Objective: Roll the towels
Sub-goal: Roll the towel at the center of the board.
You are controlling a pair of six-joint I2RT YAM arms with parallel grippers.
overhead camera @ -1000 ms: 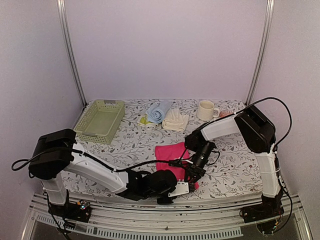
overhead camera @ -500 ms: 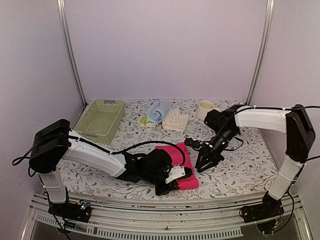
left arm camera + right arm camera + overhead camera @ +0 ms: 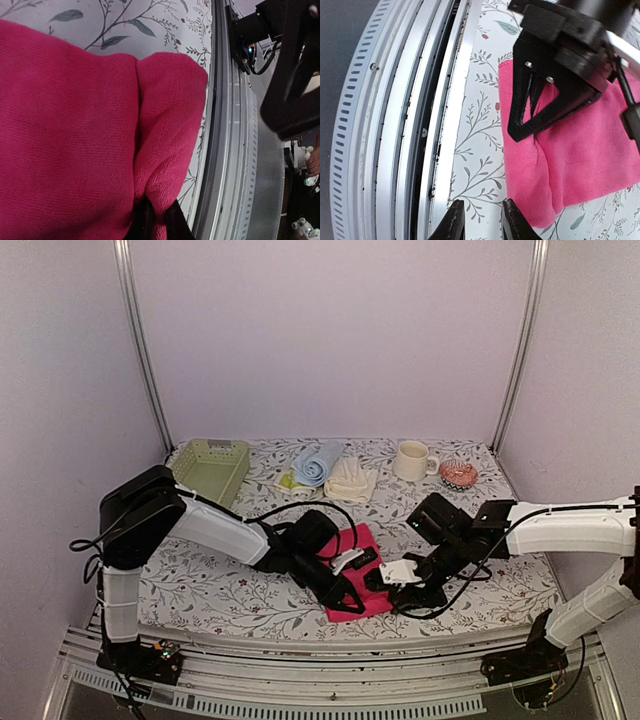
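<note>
Across the floral surface (image 3: 200, 580), near its front edge, the hot pink towel (image 3: 368, 602) is lying flat. Its corner is folding over where the left gripper (image 3: 529, 131) is pinching it in its jaws. The right gripper (image 3: 482, 220) is hovering beside it, jaws parted and empty.

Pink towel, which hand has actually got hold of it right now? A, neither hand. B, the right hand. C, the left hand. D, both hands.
C: the left hand is closed on a raised fold of the pink towel, while the right hand is open over the bare table beside the towel, with nothing between its fingers.
</note>
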